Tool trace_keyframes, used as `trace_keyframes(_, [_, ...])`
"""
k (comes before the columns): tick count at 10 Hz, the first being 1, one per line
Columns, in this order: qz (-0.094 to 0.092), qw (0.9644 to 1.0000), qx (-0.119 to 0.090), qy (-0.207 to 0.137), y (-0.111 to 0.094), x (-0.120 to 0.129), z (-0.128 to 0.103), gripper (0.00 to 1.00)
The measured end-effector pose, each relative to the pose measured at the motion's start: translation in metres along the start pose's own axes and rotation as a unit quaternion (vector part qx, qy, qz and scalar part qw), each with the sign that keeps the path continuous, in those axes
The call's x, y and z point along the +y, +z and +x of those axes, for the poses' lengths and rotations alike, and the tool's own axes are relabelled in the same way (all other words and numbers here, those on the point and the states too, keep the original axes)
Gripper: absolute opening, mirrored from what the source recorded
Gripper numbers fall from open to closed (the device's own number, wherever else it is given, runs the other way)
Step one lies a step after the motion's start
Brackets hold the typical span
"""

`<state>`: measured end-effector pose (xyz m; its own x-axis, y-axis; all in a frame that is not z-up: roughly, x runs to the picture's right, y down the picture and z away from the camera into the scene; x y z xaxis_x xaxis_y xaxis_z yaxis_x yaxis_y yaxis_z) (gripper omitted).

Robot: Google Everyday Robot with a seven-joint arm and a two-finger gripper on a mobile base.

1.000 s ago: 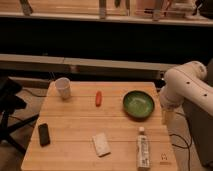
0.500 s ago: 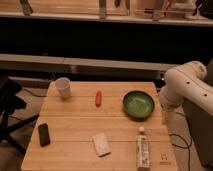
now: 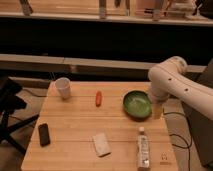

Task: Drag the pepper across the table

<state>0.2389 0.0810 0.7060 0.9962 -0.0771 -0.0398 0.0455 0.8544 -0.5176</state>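
The pepper [image 3: 98,98] is a small red-orange chili lying on the far middle of the square light-wood table [image 3: 75,135]. My white arm [image 3: 172,82] comes in from the right and bends down at the table's right edge, beside the green bowl [image 3: 137,104]. The gripper [image 3: 157,109] hangs at the arm's lower end, just right of the bowl and well to the right of the pepper. It touches nothing I can make out.
A white cup [image 3: 63,88] stands at the far left corner. A black device [image 3: 44,134] lies near the left edge, a white sponge-like block [image 3: 101,144] at the front middle, and a white bottle [image 3: 143,148] at the front right. A black chair [image 3: 9,107] stands left of the table.
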Motion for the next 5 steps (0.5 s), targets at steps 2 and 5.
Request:
trace_keyframes(2, [0.002, 0.9999, 0.006, -0.015, 0.000, -0.003, -0.001, 0.80])
trace_keyframes(5, [0.010, 0.9984, 0.009, -0.054, -0.001, -0.018, -0.032, 0.80])
